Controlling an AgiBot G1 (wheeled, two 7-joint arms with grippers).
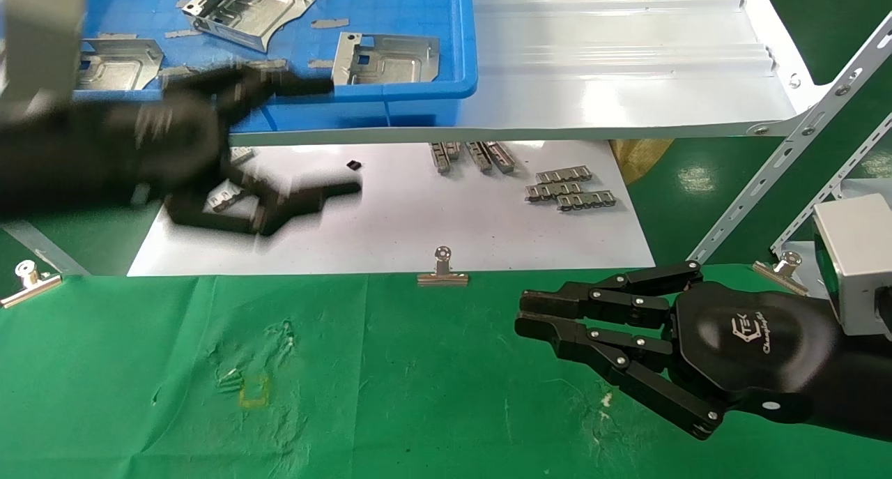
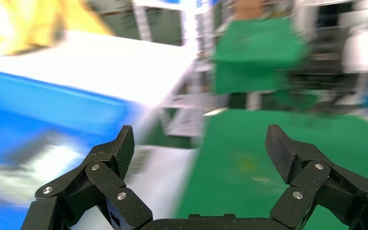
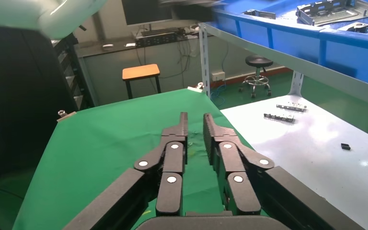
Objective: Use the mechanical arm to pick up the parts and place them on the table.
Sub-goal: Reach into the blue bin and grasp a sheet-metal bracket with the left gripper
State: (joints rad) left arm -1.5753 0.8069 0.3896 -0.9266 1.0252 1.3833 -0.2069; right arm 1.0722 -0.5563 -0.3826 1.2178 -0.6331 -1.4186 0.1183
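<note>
The left tool point(image 1: 334, 136) is raised at about ten o'clock in the head view, blurred, over the near rim of the blue bin point(image 1: 460, 61) and the white sheet point(image 1: 390, 214) below it. Its fingers point(image 2: 117, 151) stand wide apart with nothing between them (the left wrist view shows the gap plainly).

Three metal plates lie in the bin: one point(image 1: 247, 8) at twelve o'clock, one point(image 1: 387, 59) just beside the near wall toward one o'clock of the left tool, and one point(image 1: 115, 62) at the far left, partly hidden behind the arm.

The right tool point(image 1: 529, 320) hovers at about four o'clock over the green worktop point(image 1: 348, 395), its fingers point(image 3: 175, 143) drawn nearly together and holding nothing.

Small ridged strips point(image 1: 568, 189) lie on the white sheet, and a binder clip point(image 1: 442, 268) sits on the edge where sheet meets green cloth, at six o'clock of the strips' group.
</note>
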